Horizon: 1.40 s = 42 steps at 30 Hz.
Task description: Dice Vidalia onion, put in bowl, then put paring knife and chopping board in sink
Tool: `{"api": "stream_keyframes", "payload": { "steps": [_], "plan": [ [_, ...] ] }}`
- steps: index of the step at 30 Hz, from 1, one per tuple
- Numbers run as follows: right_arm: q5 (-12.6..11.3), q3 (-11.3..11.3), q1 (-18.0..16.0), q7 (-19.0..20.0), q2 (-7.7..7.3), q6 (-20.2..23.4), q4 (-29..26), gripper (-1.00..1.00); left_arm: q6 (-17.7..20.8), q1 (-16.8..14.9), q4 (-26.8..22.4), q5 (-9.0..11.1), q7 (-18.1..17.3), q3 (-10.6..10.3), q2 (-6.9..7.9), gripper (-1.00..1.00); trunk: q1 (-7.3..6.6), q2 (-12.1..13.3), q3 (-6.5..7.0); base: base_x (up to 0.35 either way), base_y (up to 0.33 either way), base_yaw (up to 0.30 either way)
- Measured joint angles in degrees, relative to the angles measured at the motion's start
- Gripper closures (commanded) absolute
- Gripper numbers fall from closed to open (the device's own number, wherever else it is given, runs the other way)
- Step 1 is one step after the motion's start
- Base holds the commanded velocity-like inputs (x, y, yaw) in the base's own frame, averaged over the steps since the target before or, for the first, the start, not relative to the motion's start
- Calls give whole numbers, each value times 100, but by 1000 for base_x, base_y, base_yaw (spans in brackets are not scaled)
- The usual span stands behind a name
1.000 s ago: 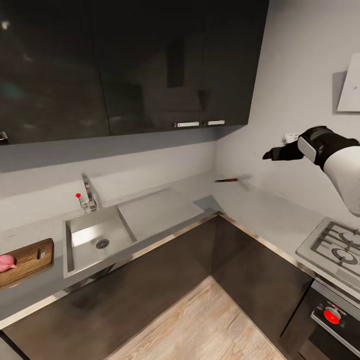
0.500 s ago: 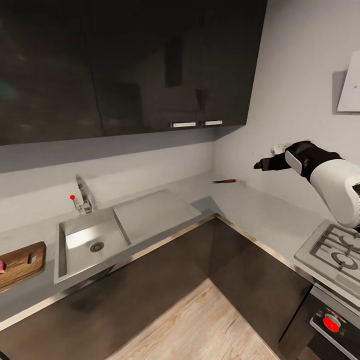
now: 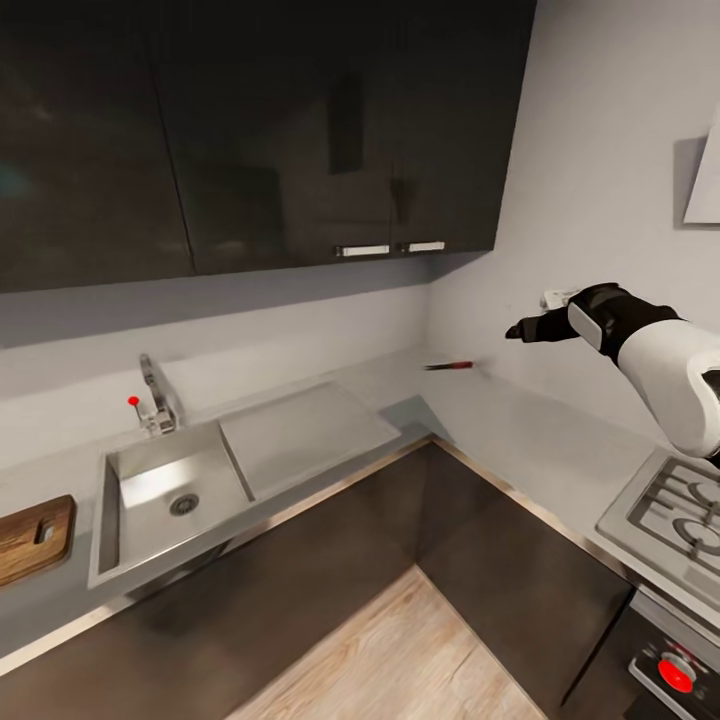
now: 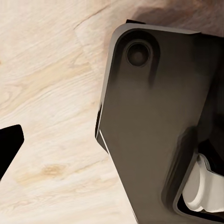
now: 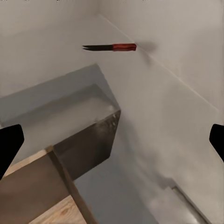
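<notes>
Wooden chopping board point(image 3: 35, 538) is cut off at frame edge; right gripper point(image 3: 520, 329) hangs wide open, empty.

Head view high over countertop point(image 3: 520, 425); right wrist nearer (shared paring knife point(image 3: 449, 366)).

**Cut off, small or unclear**

In the head view the chopping board point(image 3: 35, 538) runs off the frame at nine o'clock, so its far end is lost. The paring knife point(image 3: 449, 366), lying in the corner of the surface point(image 3: 520, 420), is too small there to tell blade from handle. The right pincer point(image 3: 515, 330) is a dark shape against the wall; its finger spacing cannot be read. The stove point(image 3: 672, 510) is clipped at four o'clock.
</notes>
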Motion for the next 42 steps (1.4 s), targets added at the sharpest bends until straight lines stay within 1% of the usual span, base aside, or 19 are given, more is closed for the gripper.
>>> {"api": "stream_keyframes", "payload": {
  "steps": [18, 24, 35, 42],
  "plan": [
    [0, 1, 42, 0, 6, -9, 0, -100, 0, -3, 0, 0, 0, 1, 0, -100, 0, 0, 0, 121, 0, 0],
    [0, 3, 99, 18, 8, -98, 0, -100, -1, -3, 0, 0, 0, 1, 0, -100, 0, 0, 0, 144, 0, 0],
    [0, 3, 101, 28, 9, -114, 0, -100, 1, 1, 0, 0, -3, 0, -15, -100, 0, 0, 0, 147, 0, 0],
    [0, 2, 105, 27, 3, -114, 1, -100, 3, 2, -1, 0, -7, 1, -32, -100, 0, 0, 0, 148, -88, 0]
  ]
}}
